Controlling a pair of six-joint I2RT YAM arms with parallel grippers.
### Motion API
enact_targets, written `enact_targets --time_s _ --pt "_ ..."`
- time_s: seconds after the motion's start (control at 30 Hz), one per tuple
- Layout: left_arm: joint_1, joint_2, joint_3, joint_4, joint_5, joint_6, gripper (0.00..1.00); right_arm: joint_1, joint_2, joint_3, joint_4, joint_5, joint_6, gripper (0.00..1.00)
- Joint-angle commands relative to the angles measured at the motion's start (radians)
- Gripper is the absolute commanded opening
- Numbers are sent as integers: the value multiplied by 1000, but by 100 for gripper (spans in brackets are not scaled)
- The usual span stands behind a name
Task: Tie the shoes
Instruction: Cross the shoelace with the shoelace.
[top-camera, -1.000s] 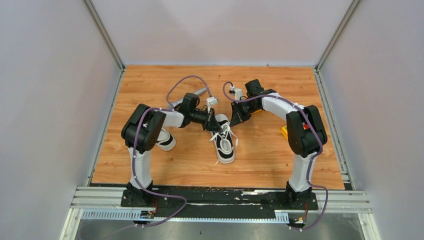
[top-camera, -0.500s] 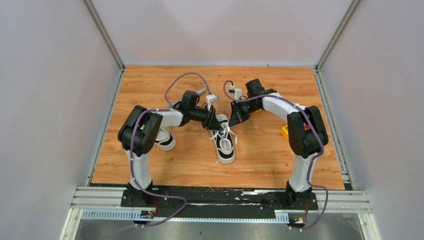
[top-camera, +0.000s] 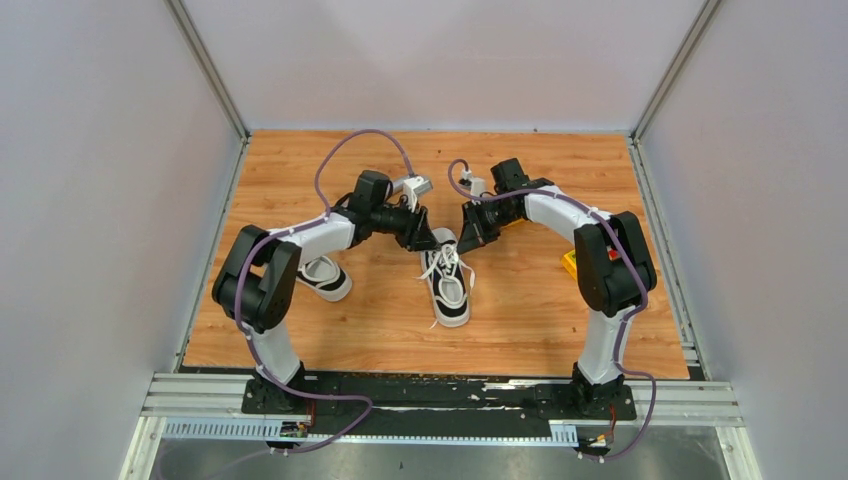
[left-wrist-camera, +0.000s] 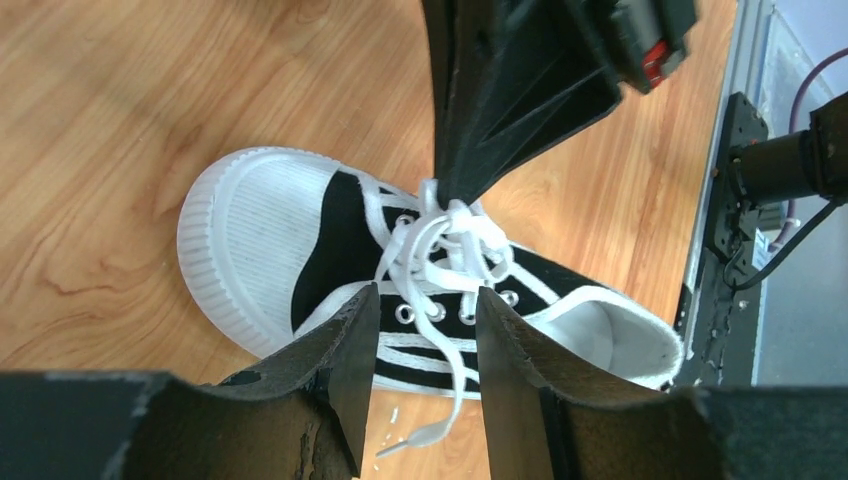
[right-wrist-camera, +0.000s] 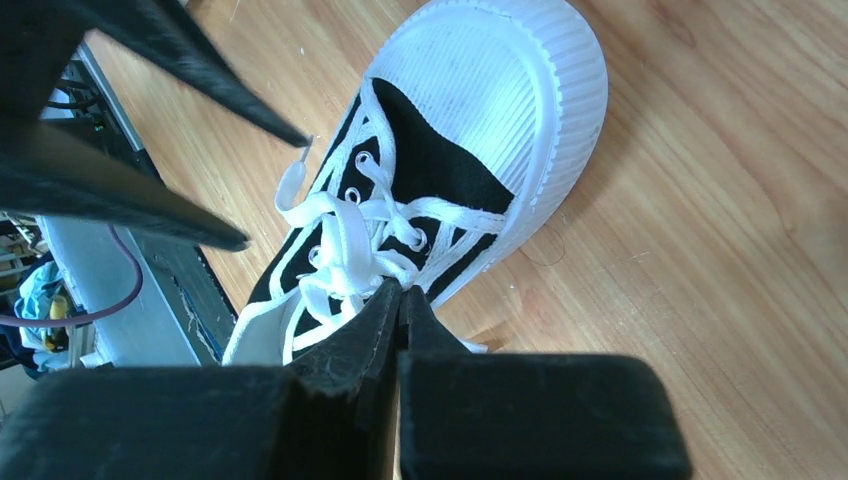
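Two shoes lie on the wooden table (top-camera: 300, 160) in the top view. The middle shoe (top-camera: 450, 292) sits beyond the middle of the rail (top-camera: 430, 395) that carries the arm bases, with its long axis running almost straight away from that rail, toe cap at the far end and heel toward the rail. The other shoe (top-camera: 326, 278) lies farther left along the rail, slantwise and half hidden under the left arm, so its heading cannot be told. The left gripper (top-camera: 428, 240) and right gripper (top-camera: 468, 240) meet over the middle shoe's toe end, above its laces (top-camera: 447, 266). In the left wrist view the toe cap again points away from the rail; the left fingers (left-wrist-camera: 340, 380) stand apart and grip nothing, with a loose lace end lying between them, and a red tag (left-wrist-camera: 655, 52) on the right gripper's body is too small to read. In the right wrist view the right fingers (right-wrist-camera: 350, 350) are pressed together, pinching the laces at the knot.
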Motion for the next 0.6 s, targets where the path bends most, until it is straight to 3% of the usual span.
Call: enact_targets --time_s 0.0,0.17,0.33,0.57 --pt "-29 -119 -12 -14 -60 -43 49 -5 -45 -3 19 14 62 0" --pt "-59 -118 24 -86 -150 -256 52 -5 -44 -1 20 22 63 0" --pt "-91 -139 42 -197 -284 -322 53 -4 -44 -8 22 16 102 0" --pt "-95 -93 52 -145 -251 -392 47 -4 -37 -5 24 9 107 0"
